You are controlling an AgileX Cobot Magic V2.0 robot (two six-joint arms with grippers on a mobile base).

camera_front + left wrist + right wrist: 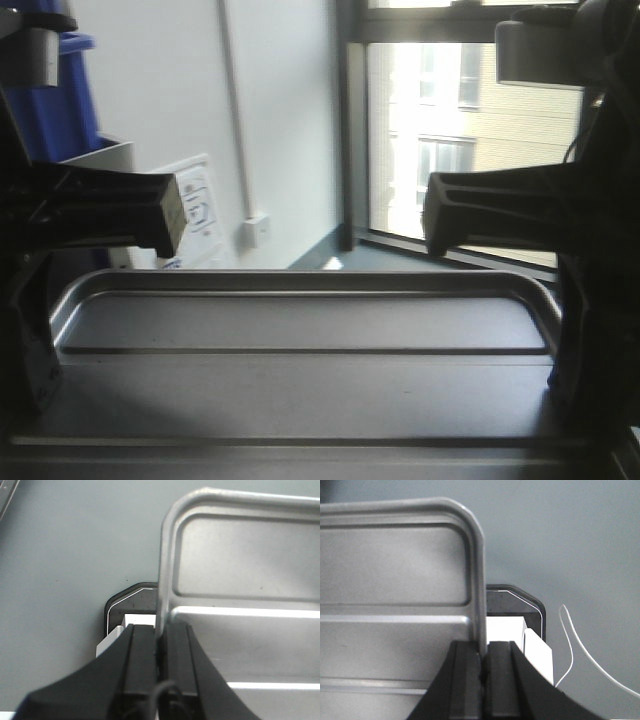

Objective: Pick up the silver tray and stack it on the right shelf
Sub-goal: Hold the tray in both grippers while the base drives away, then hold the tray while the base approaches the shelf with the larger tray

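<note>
Now, look at the silver tray [300,320]: it hangs level in the air, close in front of the front camera, held at both short ends. On its shiny floor you can see only the two long ribs [300,351], running from side to side.

Under the tray, both wrist views show plain grey floor [60,555]. A dark rounded block [132,600] with a white piece on it peeks out from below each held edge (what it is, you cannot tell from these views). A thin white wire [572,645] loops over the floor near the tray's right end. Behind the tray are a white wall [160,90], a bright window [470,130] and a blue bin [65,100] up in the left corner, all well apart from the tray.

Your left gripper [160,630] is squeezed tight on the tray's left rim, one finger inside the rim and one outside. Your right gripper [484,647] pinches the right rim the same way. Both sets of jaws are almost closed, with just the thin metal edge between them.
</note>
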